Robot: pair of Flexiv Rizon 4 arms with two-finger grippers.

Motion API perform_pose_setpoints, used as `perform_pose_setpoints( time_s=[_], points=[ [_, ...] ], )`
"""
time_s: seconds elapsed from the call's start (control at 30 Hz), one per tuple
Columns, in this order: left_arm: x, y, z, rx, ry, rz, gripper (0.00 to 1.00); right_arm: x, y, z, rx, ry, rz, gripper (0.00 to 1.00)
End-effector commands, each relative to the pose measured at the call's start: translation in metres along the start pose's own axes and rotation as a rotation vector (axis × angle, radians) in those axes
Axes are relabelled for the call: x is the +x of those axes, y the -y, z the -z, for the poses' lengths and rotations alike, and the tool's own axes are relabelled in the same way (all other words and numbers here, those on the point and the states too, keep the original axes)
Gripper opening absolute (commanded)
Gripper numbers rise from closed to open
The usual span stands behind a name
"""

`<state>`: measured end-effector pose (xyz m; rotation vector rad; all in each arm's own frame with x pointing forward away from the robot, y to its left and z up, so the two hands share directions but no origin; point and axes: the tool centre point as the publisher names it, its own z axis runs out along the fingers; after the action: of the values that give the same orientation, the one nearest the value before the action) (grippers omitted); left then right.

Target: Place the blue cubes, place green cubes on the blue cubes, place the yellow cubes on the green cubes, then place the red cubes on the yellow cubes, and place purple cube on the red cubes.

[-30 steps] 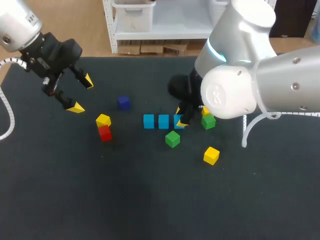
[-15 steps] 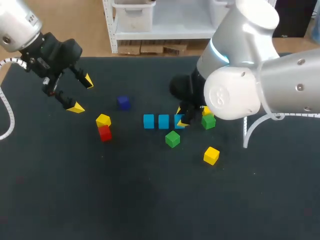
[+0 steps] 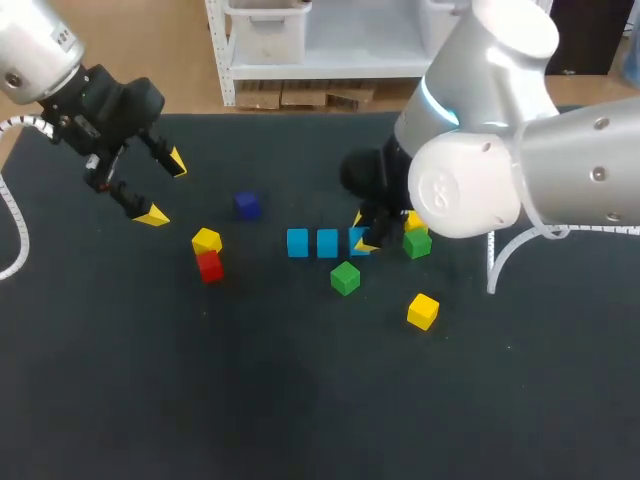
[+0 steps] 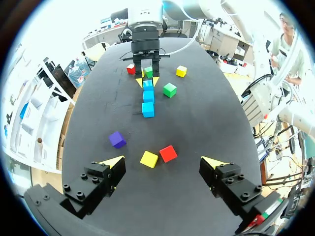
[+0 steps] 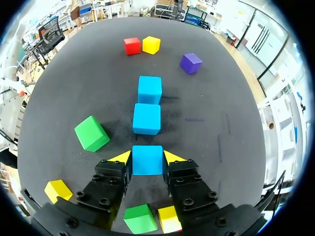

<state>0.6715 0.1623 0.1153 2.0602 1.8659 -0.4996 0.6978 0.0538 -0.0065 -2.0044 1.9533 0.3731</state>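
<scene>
Three blue cubes lie in a row on the black table [image 3: 250,380]: two free ones [image 3: 297,242] [image 3: 327,242] and a third [image 5: 147,160] at the row's right end. My right gripper [image 5: 147,158] is shut on that third cube, one yellow tip on each side, down at table level [image 3: 362,234]. A green cube [image 3: 345,277] lies just in front of the row, and another green cube [image 3: 417,243] sits right of the gripper. A yellow cube [image 3: 206,240] touches a red cube [image 3: 210,266] at the left. The purple cube [image 3: 247,205] lies behind them. My left gripper [image 3: 165,188] hangs open above the table's left, holding nothing.
A loose yellow cube [image 3: 423,310] lies front right, and another yellow cube [image 3: 413,222] sits behind the right green one. A second red cube [image 4: 131,69] shows beside the right arm in the left wrist view. A white cable [image 3: 500,255] arcs down at the right.
My right arm's upper body has shifted slightly to the right; its gripper stays on the blue cube. The left arm and all cubes are unmoved.
</scene>
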Motion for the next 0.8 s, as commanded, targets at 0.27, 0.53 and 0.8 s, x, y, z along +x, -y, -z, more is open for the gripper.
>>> perform_pose_setpoints(
  time_s=[0.27,0.53,0.8],
  points=[
    [0.0011,-0.0012,-0.0004,0.002,0.002,-0.003,1.0,-0.0032,0.0017,-0.0031,-0.009,0.006,0.007,0.0],
    [0.0011,-0.0012,-0.0004,0.002,0.002,-0.003,1.0,-0.0037,0.0018,-0.0031,-0.007,-0.002,0.005,0.0],
    [0.0011,-0.0012,-0.0004,0.002,0.002,-0.003,1.0,-0.0033,0.0011,-0.0031,-0.004,-0.006,0.004,0.0]
  ],
)
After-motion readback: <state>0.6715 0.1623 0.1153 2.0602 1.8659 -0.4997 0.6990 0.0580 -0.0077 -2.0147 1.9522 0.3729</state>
